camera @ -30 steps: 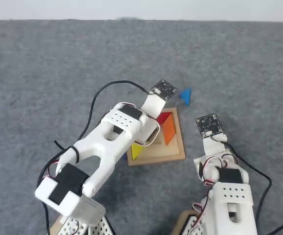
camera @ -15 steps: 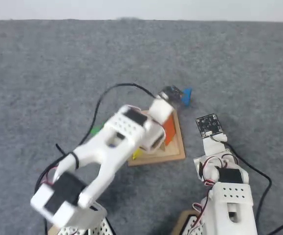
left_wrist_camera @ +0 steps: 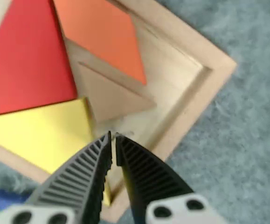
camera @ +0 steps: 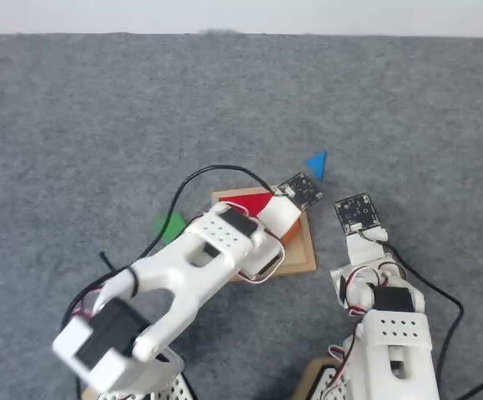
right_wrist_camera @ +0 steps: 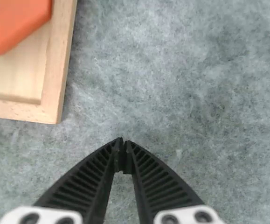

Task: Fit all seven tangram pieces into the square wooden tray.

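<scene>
the left gripper [left_wrist_camera: 112, 138], pressed together on nothing, hangs low over the bare floor of the tray [left_wrist_camera: 204, 88], just beside the yellow piece [left_wrist_camera: 41, 135], with the red piece [left_wrist_camera: 27, 60] and orange piece [left_wrist_camera: 102, 32] seated further in. over the last second its arm swung across the tray, uncovering a green piece [camera: 171, 223] on the mat. the right gripper [right_wrist_camera: 121, 142], also closed and empty, sits just off the tray, so green and the blue piece [camera: 317, 163] beyond it likely remain to fetch.

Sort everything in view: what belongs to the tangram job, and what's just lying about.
Job: square wooden tray; red triangle, orange piece and yellow piece inside it; blue triangle and green piece out on the grey mat.
Lying about: the grey mat itself; black cable.
</scene>
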Action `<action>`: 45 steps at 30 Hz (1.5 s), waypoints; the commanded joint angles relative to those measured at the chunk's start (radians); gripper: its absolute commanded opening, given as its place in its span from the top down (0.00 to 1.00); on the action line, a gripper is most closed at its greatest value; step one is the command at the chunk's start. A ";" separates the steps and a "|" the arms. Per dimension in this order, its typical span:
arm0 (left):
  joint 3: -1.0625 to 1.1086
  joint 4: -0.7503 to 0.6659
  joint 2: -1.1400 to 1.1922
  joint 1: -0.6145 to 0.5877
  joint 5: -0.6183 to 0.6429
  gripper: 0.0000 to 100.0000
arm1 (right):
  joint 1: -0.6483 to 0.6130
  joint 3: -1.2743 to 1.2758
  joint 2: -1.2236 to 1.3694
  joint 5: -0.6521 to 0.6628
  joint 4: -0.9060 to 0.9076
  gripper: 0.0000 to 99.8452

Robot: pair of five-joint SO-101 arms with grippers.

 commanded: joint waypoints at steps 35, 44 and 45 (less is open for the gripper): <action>-0.084 0.302 -0.390 -0.588 -0.160 0.89 | -0.002 -0.005 -0.022 0.011 -0.010 0.99; 0.019 0.255 -0.390 -0.741 -0.390 0.88 | -0.002 -0.005 -0.022 0.008 -0.010 0.99; 0.031 0.229 -0.390 -0.758 -0.400 0.88 | -0.002 -0.006 -0.022 0.009 -0.008 0.99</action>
